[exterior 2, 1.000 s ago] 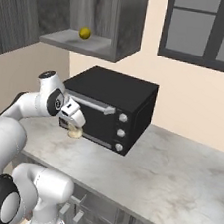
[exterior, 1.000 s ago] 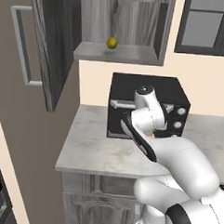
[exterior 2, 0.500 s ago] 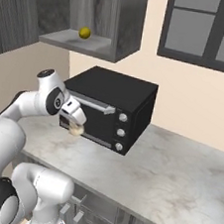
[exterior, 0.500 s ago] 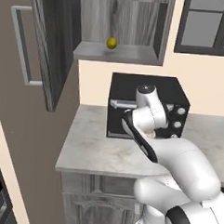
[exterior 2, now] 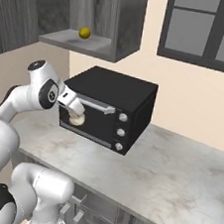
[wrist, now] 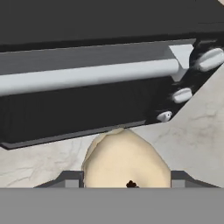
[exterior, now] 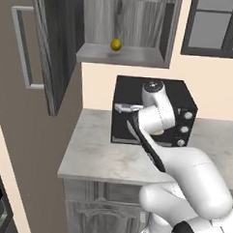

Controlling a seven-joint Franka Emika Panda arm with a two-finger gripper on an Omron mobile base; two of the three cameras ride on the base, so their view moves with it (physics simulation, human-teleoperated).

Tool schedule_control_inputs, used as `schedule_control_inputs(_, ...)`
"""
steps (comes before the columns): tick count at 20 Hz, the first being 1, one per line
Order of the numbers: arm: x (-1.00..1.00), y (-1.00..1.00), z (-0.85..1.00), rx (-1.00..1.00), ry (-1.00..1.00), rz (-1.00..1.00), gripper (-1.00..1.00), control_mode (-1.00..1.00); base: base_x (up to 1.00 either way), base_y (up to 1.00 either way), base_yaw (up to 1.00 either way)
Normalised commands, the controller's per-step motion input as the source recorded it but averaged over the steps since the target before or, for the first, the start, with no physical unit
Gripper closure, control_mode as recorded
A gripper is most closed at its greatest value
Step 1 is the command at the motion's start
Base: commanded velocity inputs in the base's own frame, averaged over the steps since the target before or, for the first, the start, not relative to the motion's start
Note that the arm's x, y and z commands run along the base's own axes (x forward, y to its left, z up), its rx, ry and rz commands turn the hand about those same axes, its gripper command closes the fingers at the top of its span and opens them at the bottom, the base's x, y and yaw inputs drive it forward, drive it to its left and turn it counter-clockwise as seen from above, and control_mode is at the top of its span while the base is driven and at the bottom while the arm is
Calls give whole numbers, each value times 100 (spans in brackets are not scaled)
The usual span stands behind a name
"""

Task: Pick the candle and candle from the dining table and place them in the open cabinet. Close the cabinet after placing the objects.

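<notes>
1. You have a worktop (exterior 2: 175, 177) of smooth, veined marble.
2. Your cabinet (exterior: 54, 47) is matt grey wood-grain.
3. Note the oven (exterior 2: 109, 108): matt black, satin metal handle.
4. Your candle (wrist: 125, 159) looks matt, waxy cream.

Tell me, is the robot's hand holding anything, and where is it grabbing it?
Yes: the gripper holds a cream candle, pinched by its sides.

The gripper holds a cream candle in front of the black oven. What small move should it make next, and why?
Probably lift the candle straight up. The gripper holds it low, close against the front of the black oven, while the open cabinet shelf, where a yellow ball lies, is well above. Rising first should clear the oven handle before moving toward the shelf.
</notes>
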Motion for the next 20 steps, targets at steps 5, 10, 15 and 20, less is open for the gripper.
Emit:
schedule_control_inputs(5,0,13,59,-10,-1,-2,100,-100,0,0,0)
schedule_control_inputs(10,8,16,53,-7,-5,0,100,-100,0,0,0)
schedule_control_inputs(15,27,15,54,-2,-4,0,100,-100,0,0,0)
schedule_control_inputs(20,38,10,58,0,-3,0,100,-100,0,0,0)
